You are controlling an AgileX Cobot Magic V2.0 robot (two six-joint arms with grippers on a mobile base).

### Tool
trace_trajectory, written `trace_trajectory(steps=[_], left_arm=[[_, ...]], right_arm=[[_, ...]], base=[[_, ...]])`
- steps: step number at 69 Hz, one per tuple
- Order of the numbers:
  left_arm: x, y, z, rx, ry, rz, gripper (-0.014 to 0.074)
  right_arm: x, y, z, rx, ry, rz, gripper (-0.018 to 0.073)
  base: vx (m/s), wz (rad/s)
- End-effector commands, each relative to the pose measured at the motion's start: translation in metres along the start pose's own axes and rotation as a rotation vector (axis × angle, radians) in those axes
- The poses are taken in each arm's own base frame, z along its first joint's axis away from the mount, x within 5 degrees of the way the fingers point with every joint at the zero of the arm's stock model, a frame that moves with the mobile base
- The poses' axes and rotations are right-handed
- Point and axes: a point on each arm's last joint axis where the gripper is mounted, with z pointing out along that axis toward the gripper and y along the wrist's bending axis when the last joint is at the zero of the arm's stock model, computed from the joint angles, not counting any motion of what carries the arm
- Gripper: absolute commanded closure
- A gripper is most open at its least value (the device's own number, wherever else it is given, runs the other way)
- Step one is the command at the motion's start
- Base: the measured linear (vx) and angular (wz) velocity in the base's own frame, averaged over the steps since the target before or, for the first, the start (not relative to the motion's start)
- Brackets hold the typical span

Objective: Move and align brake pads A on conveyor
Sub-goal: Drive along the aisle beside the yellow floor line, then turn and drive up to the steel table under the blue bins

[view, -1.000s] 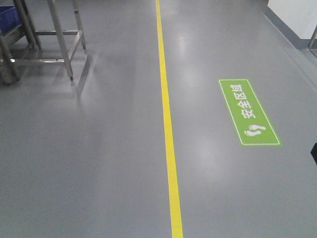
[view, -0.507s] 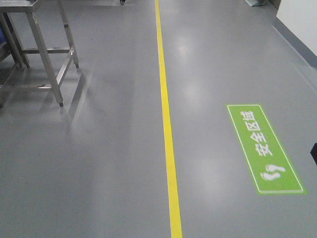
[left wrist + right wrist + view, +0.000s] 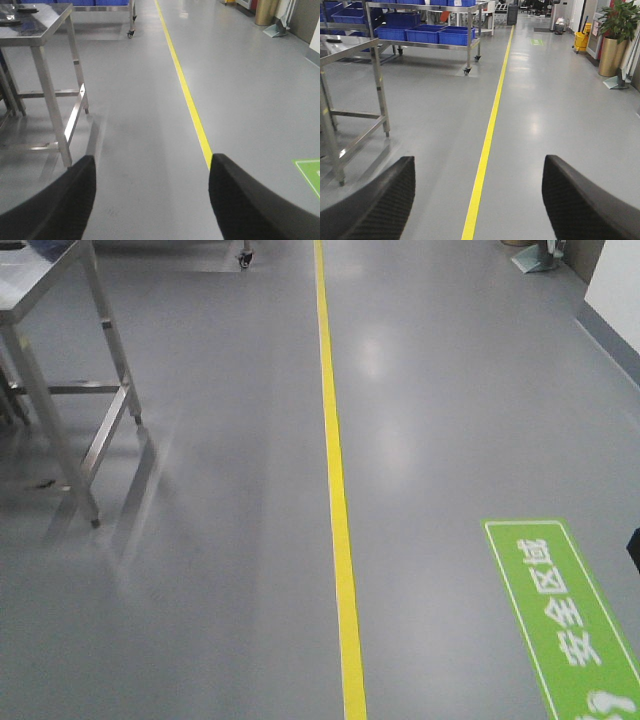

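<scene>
Looking at the robot from where I stand, I judge that the task has not yet begun, as far as the views can show. No small dark-grey curved brake pads A and no dark felt conveyor with a red frame appear in any of the three views. They are out of sight, and I cannot say where they are.

The front view shows the smooth grey workshop floor (image 3: 200, 570), with a straight yellow painted line (image 3: 335, 470) running from six o'clock up to twelve o'clock. A shiny stainless steel table (image 3: 35, 275) stands at about ten o'clock. A green rectangular floor sign with white characters (image 3: 565, 615) lies at about five o'clock.

The left gripper (image 3: 152, 160) has its two black fingers (image 3: 60, 200) spread wide, and only floor shows between them. The right gripper (image 3: 479, 160) is spread wide in the same way and holds nothing. In the right wrist view, far off at about eleven o'clock, a steel rack on wheels (image 3: 468, 55) carries blue plastic bins (image 3: 442, 35). A green plant in a golden pot (image 3: 612, 50) stands at about two o'clock.

So, to my judgement, everything is left to do. The robot must first come to the conveyor, then take the pads, move them and set them in line.
</scene>
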Motion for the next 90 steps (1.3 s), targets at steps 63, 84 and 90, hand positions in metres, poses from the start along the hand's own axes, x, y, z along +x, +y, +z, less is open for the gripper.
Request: trace_trajectory(steps=[63, 84, 90], left_arm=[[-0.0147, -0.0015, -0.0016, 0.012, -0.087, -0.008, 0.0125], [-0.0147, -0.0015, -0.0016, 0.012, -0.087, -0.008, 0.0125], [-0.0147, -0.0015, -0.0016, 0.012, -0.087, -0.008, 0.0125]], right_arm=[[-0.0155, -0.0012, 0.0003, 0.009, -0.093, -0.006, 0.0054], [-0.0152, -0.0012, 0.0003, 0.009, -0.09, -0.006, 0.0054], [-0.0152, -0.0012, 0.0003, 0.009, -0.09, -0.006, 0.0054]], base=[[0.75, -0.01], [0.71, 0.08], [0.68, 0.03]])
